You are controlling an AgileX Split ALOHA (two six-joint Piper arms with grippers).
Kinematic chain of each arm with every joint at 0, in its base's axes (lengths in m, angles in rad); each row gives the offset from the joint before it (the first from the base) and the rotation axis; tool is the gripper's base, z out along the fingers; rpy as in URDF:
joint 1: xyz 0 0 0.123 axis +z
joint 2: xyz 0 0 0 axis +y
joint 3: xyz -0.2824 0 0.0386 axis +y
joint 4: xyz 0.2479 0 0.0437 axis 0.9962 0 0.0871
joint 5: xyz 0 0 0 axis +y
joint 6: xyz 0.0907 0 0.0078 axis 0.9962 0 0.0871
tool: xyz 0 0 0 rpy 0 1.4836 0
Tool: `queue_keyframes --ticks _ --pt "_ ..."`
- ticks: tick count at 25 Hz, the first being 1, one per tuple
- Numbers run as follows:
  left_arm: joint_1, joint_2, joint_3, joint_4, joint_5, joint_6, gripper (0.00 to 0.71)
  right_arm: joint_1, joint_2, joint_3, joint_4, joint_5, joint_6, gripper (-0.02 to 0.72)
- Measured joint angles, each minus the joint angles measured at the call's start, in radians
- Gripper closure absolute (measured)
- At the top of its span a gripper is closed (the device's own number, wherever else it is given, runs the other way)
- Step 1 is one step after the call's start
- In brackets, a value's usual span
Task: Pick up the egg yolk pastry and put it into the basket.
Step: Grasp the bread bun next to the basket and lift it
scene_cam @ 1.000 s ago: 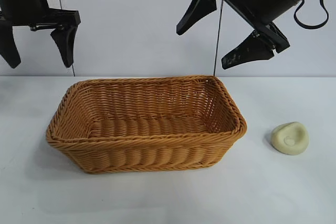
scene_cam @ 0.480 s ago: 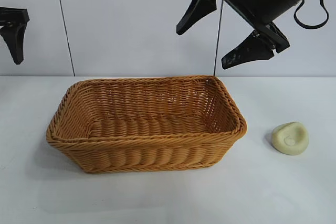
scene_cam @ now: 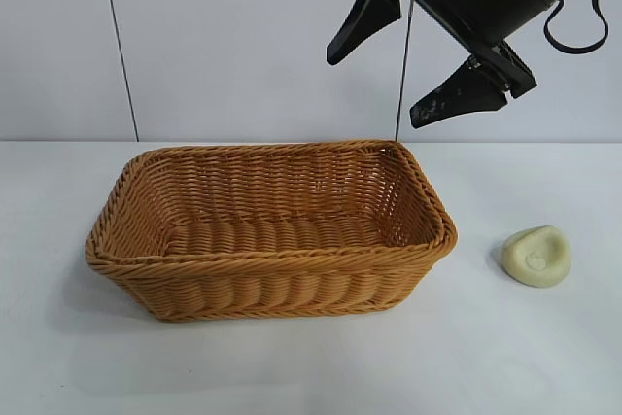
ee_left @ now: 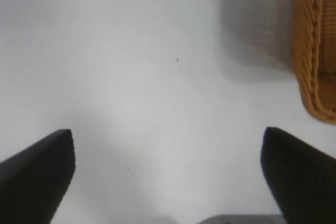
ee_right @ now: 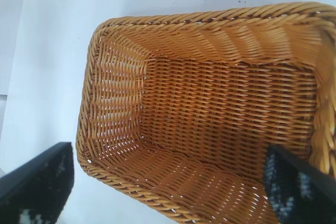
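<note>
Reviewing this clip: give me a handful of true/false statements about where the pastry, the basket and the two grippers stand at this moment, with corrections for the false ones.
1. The egg yolk pastry lies inside the basket. False: it sits on the table, apart from the basket's right side in the exterior view.
2. The basket holds nothing. True.
3. The right gripper hangs above the basket's right rear corner, jaws open and empty. True.
4. The left gripper grips the basket's rim. False: its jaws are open over bare table, the basket off to one side.
5. The pastry's dented top faces up. True.

one basket [scene_cam: 270, 230] — one egg yolk pastry [scene_cam: 536, 256] — on one table [scene_cam: 505, 357].
</note>
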Motion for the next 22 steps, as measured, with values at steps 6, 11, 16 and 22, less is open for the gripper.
queue_keyframes --ticks 6,11,16,22 --pt "0.0 -0.33 0.309 -0.001 -0.011 0.002 0.018 0.0 0.0 0.0 0.0 0.0 0.0 0.007" --pt "0.0 -0.592 0.549 0.0 -0.08 0.003 0.018 0.0 0.0 0.0 0.0 0.0 0.0 0.007" --pt "0.0 -0.815 0.662 0.0 -0.132 0.003 0.018 0.0 0.0 0.0 0.0 0.0 0.0 0.007" --pt "0.0 -1.019 0.665 0.0 -0.139 0.003 0.018 0.0 0.0 0.0 0.0 0.007 0.0 0.007"
